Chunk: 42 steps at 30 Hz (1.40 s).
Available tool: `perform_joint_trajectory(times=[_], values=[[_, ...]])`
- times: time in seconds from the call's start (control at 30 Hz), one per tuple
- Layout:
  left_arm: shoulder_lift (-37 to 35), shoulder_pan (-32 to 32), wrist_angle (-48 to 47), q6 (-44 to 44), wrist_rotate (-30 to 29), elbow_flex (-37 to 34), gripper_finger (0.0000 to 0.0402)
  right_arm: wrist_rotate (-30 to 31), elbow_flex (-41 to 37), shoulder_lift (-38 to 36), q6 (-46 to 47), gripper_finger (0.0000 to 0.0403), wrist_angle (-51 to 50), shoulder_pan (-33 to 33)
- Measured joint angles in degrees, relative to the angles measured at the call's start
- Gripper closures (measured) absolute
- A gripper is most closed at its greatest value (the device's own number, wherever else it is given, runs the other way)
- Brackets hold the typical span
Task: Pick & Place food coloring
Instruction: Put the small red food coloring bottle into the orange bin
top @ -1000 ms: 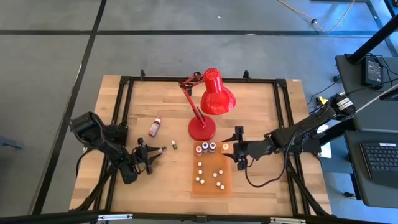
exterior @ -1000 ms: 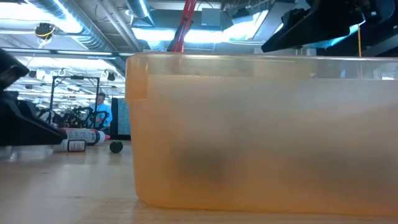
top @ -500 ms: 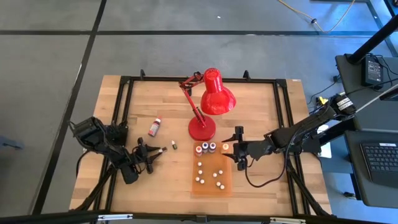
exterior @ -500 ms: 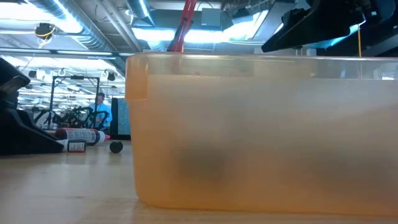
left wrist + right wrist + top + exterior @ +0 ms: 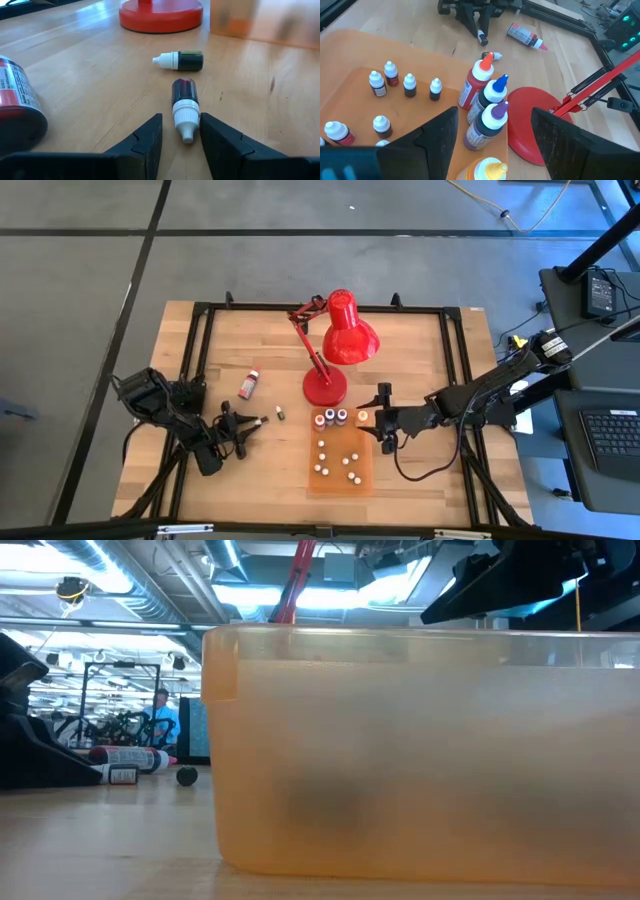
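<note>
One small food coloring bottle (image 5: 184,95), dark red with a white pointed cap, lies on its side on the wooden table. My left gripper (image 5: 181,131) is low over the table at its left, open, a finger on each side of that cap. A second dark bottle (image 5: 182,60) lies just beyond it. Several more food coloring bottles (image 5: 410,85) stand upright in the flat orange tray (image 5: 338,472). My right gripper (image 5: 383,423) hangs open above the tray's far right corner, beside three taller squeeze bottles (image 5: 490,97), holding nothing. My left gripper reaches level from the table's left side, along the lying bottle, its fingers flanking the white cap (image 5: 186,119). One finger (image 5: 215,135) stands right against the cap; whether it touches, I cannot tell. The other finger is apart from it. The bottle rests on the table.
A red desk lamp (image 5: 338,340) stands at the table's middle, its round base (image 5: 161,12) just past the lying bottles. A larger red-labelled bottle (image 5: 248,384) lies toward the far left. A yellow-capped bottle (image 5: 485,170) stands under my right gripper. Black frame rails run along the table's sides.
</note>
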Motion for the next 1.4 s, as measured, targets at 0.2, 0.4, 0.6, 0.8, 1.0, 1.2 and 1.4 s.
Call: perform_joint_trajectory(times=[0.2, 0.4, 0.6, 0.8, 1.0, 1.2, 1.4], values=[[0.0, 0.0, -0.05, -0.03, -0.09, -0.04, 0.0293, 0.0, -0.01, 0.0, -0.02, 0.015, -0.02, 0.0], [0.0, 0.0, -0.07, -0.04, -0.17, -0.07, 0.0332, 0.0, 0.0, 0.0, -0.04, 0.015, -0.04, 0.0], [0.0, 0.0, 0.04, -0.11, -0.42, -0.07, 0.0352, 0.0, 0.0, 0.0, -0.04, 0.015, -0.04, 0.0], [-0.1, 1.36, 0.32, 1.58, -0.52, 1.83, 0.0351, 0.02, 0.0, 0.0, -0.07, 0.015, -0.04, 0.0], [-4.16, 4.87, 0.33, 18.27, 0.31, 7.05, 0.0351, 0.04, 0.0, -0.02, -1.51, 0.015, -0.02, 0.0], [-12.96, 9.12, 0.19, 40.27, 6.19, 13.43, 0.0351, 0.04, 0.0, -0.02, -1.75, 0.015, -0.04, 0.03], [-18.93, 15.73, -0.39, 59.7, 22.69, 22.22, 0.0351, -0.87, -0.01, -0.02, -1.0, 0.015, 0.68, 0.02]])
